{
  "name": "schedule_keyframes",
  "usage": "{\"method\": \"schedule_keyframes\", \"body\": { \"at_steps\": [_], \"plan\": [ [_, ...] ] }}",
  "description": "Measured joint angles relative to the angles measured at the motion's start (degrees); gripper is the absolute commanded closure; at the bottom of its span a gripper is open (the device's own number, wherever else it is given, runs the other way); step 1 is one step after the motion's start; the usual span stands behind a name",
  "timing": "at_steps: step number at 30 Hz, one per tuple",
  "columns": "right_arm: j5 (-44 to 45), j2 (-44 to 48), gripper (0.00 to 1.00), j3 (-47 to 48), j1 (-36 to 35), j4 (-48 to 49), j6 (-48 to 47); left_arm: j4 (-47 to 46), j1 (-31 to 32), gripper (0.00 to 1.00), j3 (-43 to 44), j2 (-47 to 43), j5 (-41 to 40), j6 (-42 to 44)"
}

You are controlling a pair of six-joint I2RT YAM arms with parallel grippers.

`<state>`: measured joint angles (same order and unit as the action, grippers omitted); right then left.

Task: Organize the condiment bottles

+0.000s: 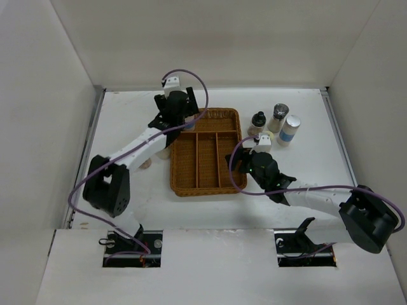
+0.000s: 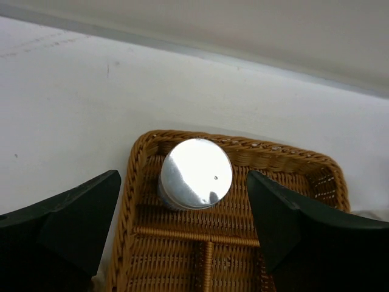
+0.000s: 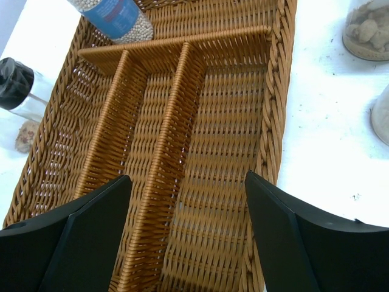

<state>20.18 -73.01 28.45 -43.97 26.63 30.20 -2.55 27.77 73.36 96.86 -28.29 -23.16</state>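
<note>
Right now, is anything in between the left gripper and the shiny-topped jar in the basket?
Nothing visible is. The silver-capped jar stands upright in the end compartment of the wicker tray. The left gripper hangs open above it, one finger on each side, with a gap to the jar on both sides.

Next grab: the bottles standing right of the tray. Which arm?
Right. The right gripper hovers open over the tray's right side, nearest those bottles; the left gripper stands open above the silver-capped jar in the tray's far left corner.
</note>
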Motion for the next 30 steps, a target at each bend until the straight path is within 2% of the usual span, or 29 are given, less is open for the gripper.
{"method": "schedule_keyframes", "body": {
  "at_steps": [2,8,15,21,25,30],
  "plan": [
    [0.0,0.0,0.18,0.0,0.0,0.0,0.0,-1.1,0.0,0.17,-3.0,-5.4,-0.7,0.0],
    [0.0,0.0,0.18,0.0,0.0,0.0,0.0,-3.3,-2.0,0.32,-17.3,-26.5,-5.1,-1.6],
    [-0.1,-0.8,0.18,0.0,0.0,0.0,0.0,5.1,-7.1,0.38,-33.1,-41.8,-10.3,-8.3],
    [-0.1,-1.5,0.18,0.0,0.0,0.1,0.0,9.8,-12.9,0.37,-37.3,-40.3,-9.2,-12.0],
    [-0.1,-1.5,0.18,0.0,0.0,0.1,0.0,8.5,-14.0,0.34,-37.3,-36.2,-8.0,-12.6],
    [-0.1,-1.5,0.18,0.0,0.0,0.0,0.0,5.2,-14.3,0.36,-37.4,-30.2,-6.3,-12.6]
  ]
}}
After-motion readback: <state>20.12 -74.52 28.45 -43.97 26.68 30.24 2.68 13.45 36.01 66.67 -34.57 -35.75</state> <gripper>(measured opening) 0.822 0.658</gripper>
